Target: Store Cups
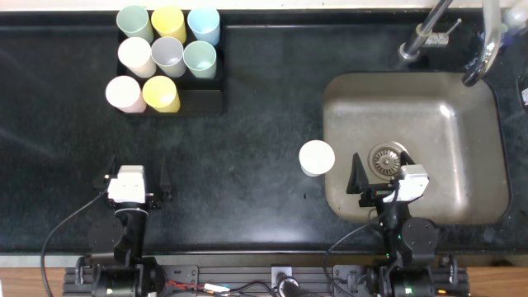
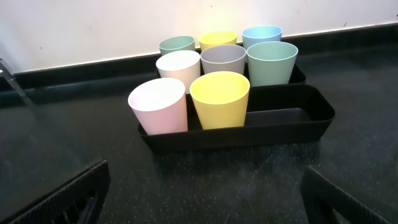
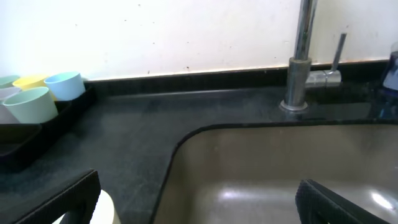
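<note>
The one loose white cup (image 1: 317,157) is standing on the table at mid-frame, just beside the sink's (image 1: 462,91) left rim. Eight cups are sitting in the black tray (image 1: 206,102) at upper left, leaving its lower-right slot free. The right gripper (image 3: 199,205), fingers wide, is hovering near the cup, so the pick-up seems to be in hand. Next it is needing to close around the cup. The left gripper (image 2: 199,193) is also holding nothing, fingers wide.

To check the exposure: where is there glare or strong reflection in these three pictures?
Top view: the steel sink shines pale around the drain. Left wrist view: the wall behind the cups glows bright. Right wrist view: light streaks lie on the sink floor, and the faucet glints.
</note>
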Controlling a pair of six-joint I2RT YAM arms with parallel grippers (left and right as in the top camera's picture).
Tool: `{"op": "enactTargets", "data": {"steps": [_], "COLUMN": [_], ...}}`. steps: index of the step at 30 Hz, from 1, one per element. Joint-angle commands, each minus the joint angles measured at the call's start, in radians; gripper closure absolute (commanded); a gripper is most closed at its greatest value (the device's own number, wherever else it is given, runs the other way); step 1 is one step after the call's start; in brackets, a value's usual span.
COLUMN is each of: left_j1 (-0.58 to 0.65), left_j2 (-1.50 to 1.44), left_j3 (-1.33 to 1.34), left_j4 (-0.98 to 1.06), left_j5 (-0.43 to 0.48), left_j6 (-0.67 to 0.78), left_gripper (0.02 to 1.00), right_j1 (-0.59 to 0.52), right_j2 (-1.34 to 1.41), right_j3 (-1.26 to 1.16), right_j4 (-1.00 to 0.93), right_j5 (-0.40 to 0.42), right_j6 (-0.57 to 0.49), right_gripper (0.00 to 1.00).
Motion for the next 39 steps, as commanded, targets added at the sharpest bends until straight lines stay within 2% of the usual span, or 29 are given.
{"op": "enactTargets", "data": {"steps": [1, 4, 8, 14, 17, 20, 25, 30, 34, 39], "left_j1": [-0.006, -0.006, -0.006, -0.006, -0.006, -0.006, -0.006, -0.006, -0.006, -0.006], "left_j2": [-0.012, -0.012, -0.012, -0.012, -0.012, -0.012, -0.012, -0.012, -0.012, -0.012], "left_j3": [0.001, 0.001, 0.001, 0.001, 0.001, 0.001, 0.001, 0.001, 0.001, 0.001], "left_j4": [-0.006, -0.006, -0.006, -0.006, -0.006, -0.006, -0.006, -0.006, -0.006, -0.006], "left_j5": [0.017, 0.017, 0.017, 0.017, 0.017, 0.017, 0.016, 0.017, 0.017, 0.017], "left_j6": [0.015, 0.015, 0.015, 0.015, 0.015, 0.015, 0.015, 0.015, 0.015, 0.015], "left_gripper": [0.018, 0.018, 0.020, 0.018, 0.018, 0.018, 0.018, 0.018, 0.018, 0.018], "right_j1": [0.006, 0.006, 0.006, 0.011, 0.027, 0.051, 0.092, 0.129, 0.171, 0.214], "right_j2": [-0.003, 0.053, 0.260, 0.787, 1.037, 1.232, 1.430, 1.544, 1.600, 1.678], "right_j3": [0.077, 0.247, 0.569, 1.159, 1.376, 1.508, 1.557, 1.557, 1.557, 1.556], "right_j4": [0.010, -0.032, -0.225, -0.805, -1.086, -1.262, -1.332, -1.345, -1.352, -1.372], "right_j5": [-0.003, 0.000, 0.015, 0.039, 0.039, 0.039, 0.037, 0.026, -0.026, -0.020], "right_j6": [-0.010, -0.035, -0.039, -0.093, -0.093, -0.104, -0.126, -0.249, -0.379, -0.441], "right_gripper": [0.003, 0.003, 0.003, 0.003, 0.005, 0.007, 0.003, 0.005, 0.003, 0.003]}}
